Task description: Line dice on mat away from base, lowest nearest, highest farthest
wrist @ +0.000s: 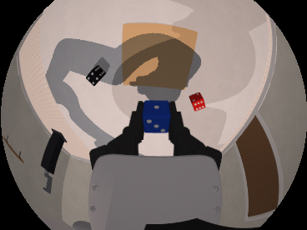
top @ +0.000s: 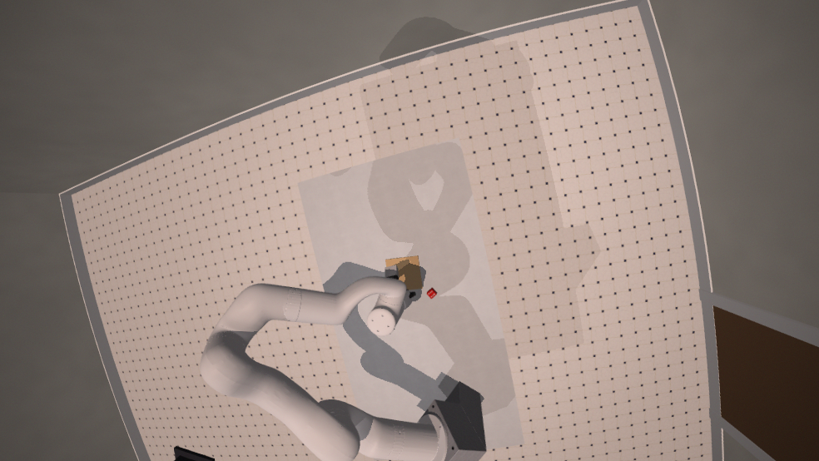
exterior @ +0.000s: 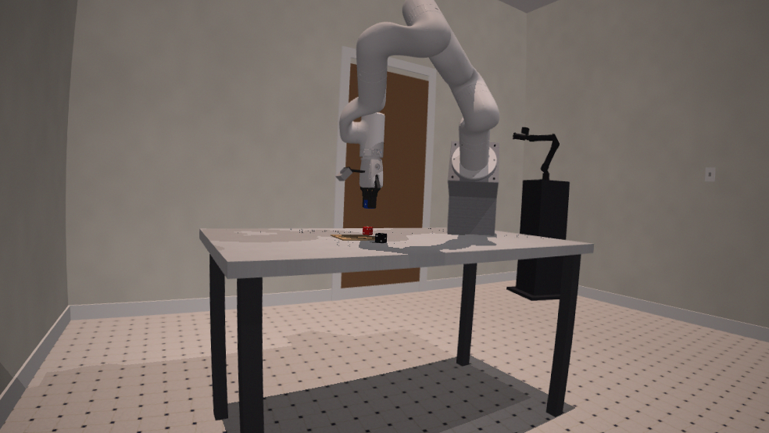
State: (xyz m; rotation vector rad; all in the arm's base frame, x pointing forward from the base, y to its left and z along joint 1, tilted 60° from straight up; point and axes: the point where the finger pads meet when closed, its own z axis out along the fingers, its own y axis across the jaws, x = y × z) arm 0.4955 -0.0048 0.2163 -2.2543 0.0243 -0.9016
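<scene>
My gripper (wrist: pixel 156 109) is shut on a blue die (wrist: pixel 157 117) and holds it well above the table; it also shows in the exterior view (exterior: pixel 369 203). The tan mat (wrist: pixel 160 54) lies flat on the table below and ahead of the held die; in the overhead view (top: pixel 403 263) my wrist partly hides it. A red die (wrist: pixel 197 102) sits on the table just off the mat's edge; it also shows from above (top: pixel 431 293) and from the side (exterior: pixel 367 230). A black die (wrist: pixel 97 73) lies on the table off the mat's other side, also seen from the side (exterior: pixel 380 237).
The arm's grey base block (top: pixel 458 420) stands at the table's near end. A black stand with a small camera arm (exterior: pixel 543 215) is beside the table. A brown door (exterior: pixel 387 161) is in the wall behind.
</scene>
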